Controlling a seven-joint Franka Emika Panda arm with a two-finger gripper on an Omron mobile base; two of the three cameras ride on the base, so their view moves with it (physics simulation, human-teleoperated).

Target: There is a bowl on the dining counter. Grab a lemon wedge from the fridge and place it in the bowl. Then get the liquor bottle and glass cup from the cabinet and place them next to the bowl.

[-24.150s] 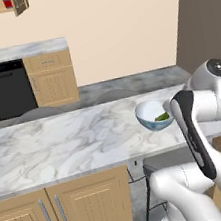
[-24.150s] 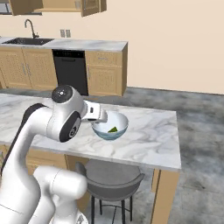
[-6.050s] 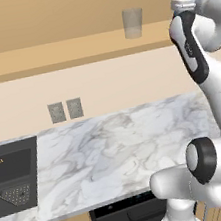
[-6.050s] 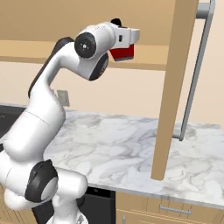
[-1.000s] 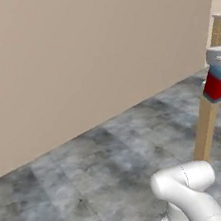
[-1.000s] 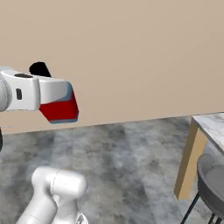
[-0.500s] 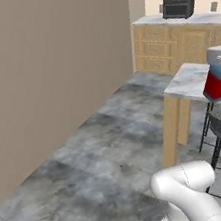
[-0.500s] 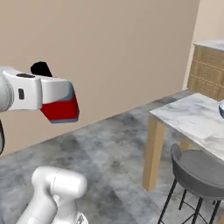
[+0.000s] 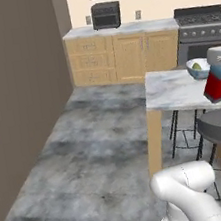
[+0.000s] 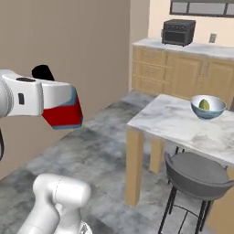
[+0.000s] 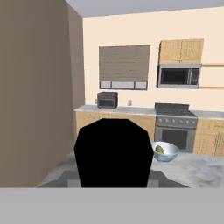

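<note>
Marble dining counter holds bowl, stools beneath; fingers' state unclear.

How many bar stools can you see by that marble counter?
2: a dark grey stool with thin black legs, tucked under the near edge of the marble dining counter, and another on its far side. The picture's edge cuts off the counter, so more may stand farther along.

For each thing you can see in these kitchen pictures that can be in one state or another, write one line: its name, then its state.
bowl: upright on the counter, holding a lemon wedge
lemon wedge: inside the bowl
dining counter: bears the bowl near its far edge
stools: standing, tucked at the counter
liquor bottle: in the gripper, black cap toward the hand camera
gripper: jaws closed on the liquor bottle
</note>
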